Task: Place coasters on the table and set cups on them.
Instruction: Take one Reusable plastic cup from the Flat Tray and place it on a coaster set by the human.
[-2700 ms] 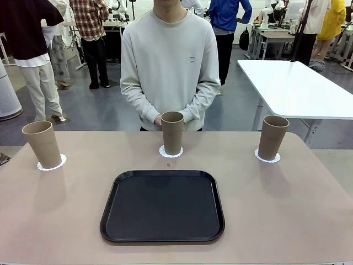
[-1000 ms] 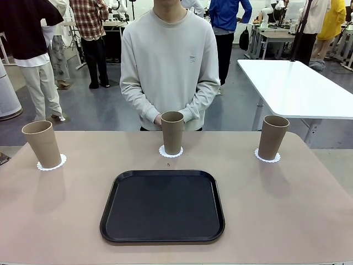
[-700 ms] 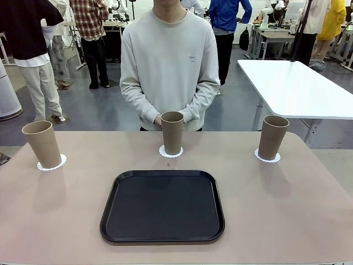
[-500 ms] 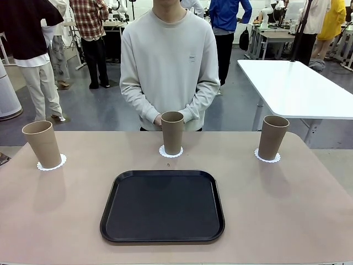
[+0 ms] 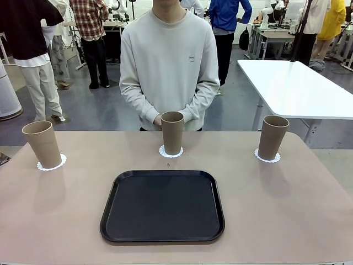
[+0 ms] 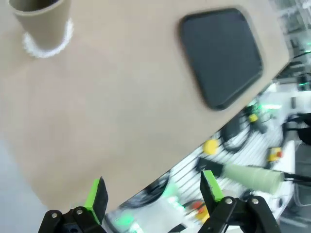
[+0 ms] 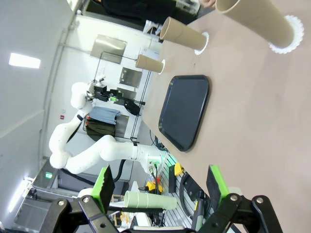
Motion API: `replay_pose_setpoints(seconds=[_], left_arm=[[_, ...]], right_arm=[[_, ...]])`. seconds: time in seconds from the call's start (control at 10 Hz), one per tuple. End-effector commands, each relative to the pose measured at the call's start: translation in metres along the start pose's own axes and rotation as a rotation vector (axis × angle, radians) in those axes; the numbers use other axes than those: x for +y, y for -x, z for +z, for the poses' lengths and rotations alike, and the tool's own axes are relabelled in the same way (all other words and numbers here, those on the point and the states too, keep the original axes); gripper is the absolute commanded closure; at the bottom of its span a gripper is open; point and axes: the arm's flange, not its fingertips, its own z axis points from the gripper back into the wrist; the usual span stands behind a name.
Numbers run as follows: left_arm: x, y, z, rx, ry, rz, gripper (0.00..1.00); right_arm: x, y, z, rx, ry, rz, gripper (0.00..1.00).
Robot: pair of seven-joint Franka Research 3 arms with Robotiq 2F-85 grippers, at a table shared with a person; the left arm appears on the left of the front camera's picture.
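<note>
Left gripper (image 6: pixel 153 194): green-padded fingers spread wide, nothing between them, hanging over the near edge of the large tan-beige matte table (image 6: pixel 112 107). Right gripper (image 7: pixel 160 187): likewise spread and empty, pulled back off the near edge.

Beyond the left gripper's fingers, up and to the right, lies the black rounded-square plastic tray (image 6: pixel 221 56), bare. Farther off, up and to the left, one tall tapered beige-brown tumbler (image 6: pixel 41 19) stands on its round white scalloped paper doily (image 6: pixel 48 43).

Ahead of the right gripper: the tray again, then the nearest tumbler (image 7: pixel 255 22) on its doily (image 7: pixel 290 34), with two more tumblers farther out.

Front view: left cup (image 5: pixel 42 143), middle cup (image 5: pixel 172 132) and right cup (image 5: pixel 272 137) each sit upright and roughly centred on a doily.

Judgement: placement looks complete. Best practice now is to hold both arms clear, jaws apart, and not disturb the light cups. The person (image 5: pixel 169 63) stands just behind the middle cup, hands close to it.
</note>
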Motion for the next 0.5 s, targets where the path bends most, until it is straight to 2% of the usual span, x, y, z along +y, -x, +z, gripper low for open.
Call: replay_pose_setpoints(seconds=[0.0,0.2,0.4], left_arm=[[0.037,-0.007,0.011,-0.095,0.308,0.01,0.0],[0.072,-0.006,0.031,-0.114,0.389,0.031,0.0],[0.117,0.012,0.058,-0.183,0.444,0.093,0.0]], right_arm=[[0.0,0.002,0.0,-0.005,-0.008,0.003,0.0],[0.0,0.002,0.0,-0.005,-0.008,0.003,0.0],[0.0,0.002,0.0,-0.005,-0.008,0.003,0.0]])
